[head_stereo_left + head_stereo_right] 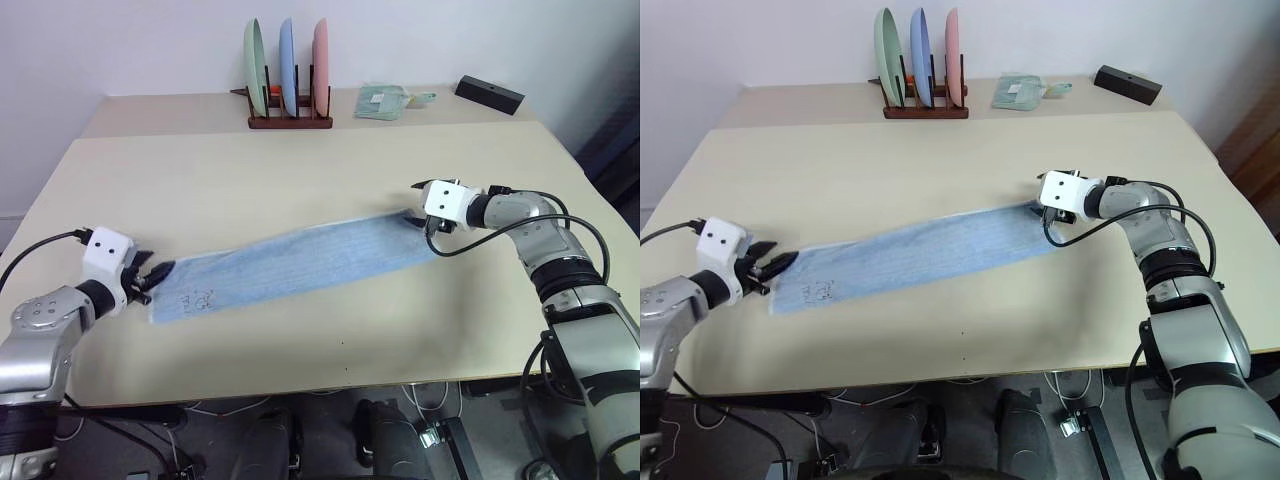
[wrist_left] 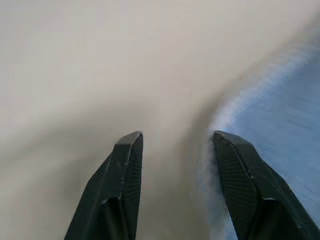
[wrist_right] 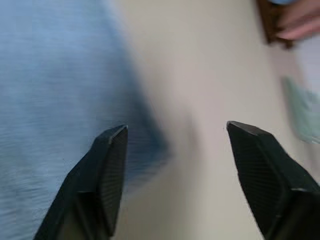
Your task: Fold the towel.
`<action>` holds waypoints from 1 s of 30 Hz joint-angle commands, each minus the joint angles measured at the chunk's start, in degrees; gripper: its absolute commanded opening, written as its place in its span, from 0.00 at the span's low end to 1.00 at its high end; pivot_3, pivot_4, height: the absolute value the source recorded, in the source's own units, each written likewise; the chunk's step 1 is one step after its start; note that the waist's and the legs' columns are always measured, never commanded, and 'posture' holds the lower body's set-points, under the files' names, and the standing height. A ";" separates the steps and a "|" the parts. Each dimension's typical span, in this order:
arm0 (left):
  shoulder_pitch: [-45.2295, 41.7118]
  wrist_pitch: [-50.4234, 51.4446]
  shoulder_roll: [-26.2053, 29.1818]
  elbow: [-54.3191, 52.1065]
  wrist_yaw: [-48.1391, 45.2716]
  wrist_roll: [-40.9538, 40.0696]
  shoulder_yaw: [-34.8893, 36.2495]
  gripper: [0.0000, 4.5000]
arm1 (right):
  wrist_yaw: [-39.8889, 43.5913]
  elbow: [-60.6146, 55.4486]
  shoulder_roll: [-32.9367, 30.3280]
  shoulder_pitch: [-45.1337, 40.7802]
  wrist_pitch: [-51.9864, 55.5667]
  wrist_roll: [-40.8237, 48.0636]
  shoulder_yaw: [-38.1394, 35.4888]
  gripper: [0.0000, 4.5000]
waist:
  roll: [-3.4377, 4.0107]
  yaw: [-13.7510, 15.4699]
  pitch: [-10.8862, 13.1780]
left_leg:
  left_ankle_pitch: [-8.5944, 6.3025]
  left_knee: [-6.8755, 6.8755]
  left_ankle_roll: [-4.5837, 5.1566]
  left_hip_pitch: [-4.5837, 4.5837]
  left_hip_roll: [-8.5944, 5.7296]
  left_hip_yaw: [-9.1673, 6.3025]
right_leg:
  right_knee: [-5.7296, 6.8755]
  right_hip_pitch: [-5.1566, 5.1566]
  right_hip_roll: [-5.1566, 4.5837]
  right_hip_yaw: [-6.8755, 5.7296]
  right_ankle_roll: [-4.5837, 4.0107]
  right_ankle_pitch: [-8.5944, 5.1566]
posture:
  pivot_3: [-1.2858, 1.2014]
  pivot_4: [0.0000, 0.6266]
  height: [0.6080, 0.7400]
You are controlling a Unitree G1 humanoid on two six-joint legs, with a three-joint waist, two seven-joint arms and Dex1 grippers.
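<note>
The light blue towel [image 1: 290, 265] lies flat as a long strip slanting across the table [image 1: 250, 180], its dark logo [image 1: 201, 298] near the left end. My left gripper [image 1: 155, 277] sits at that left end, open; in the left wrist view its two fingers straddle bare table, one fingertip [image 2: 235, 165] over the towel's edge [image 2: 280, 110]. My right gripper [image 1: 417, 205] is at the towel's right end, open wide. The right wrist view has the towel's corner [image 3: 55, 90] by one finger, with table in the gap [image 3: 176, 127].
At the back of the table stands a wooden rack [image 1: 290, 120] with a green, a blue and a pink plate. A small pale green folded item [image 1: 381, 101] and a black box [image 1: 490, 94] lie to its right. The table's front edge runs just below the towel.
</note>
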 commanded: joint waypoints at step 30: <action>-7.78 3.28 -7.52 -27.89 -18.88 -13.88 -21.17 0.99 | -21.92 -63.71 16.27 32.04 105.86 56.30 -48.16 1.00 | 0.13 0.23 -0.11 | -0.06 -0.02 0.05 -0.03 0.02 -0.12 | -0.06 0.02 -0.24 0.04 -0.08 0.05 | 0.52 0.24 0.98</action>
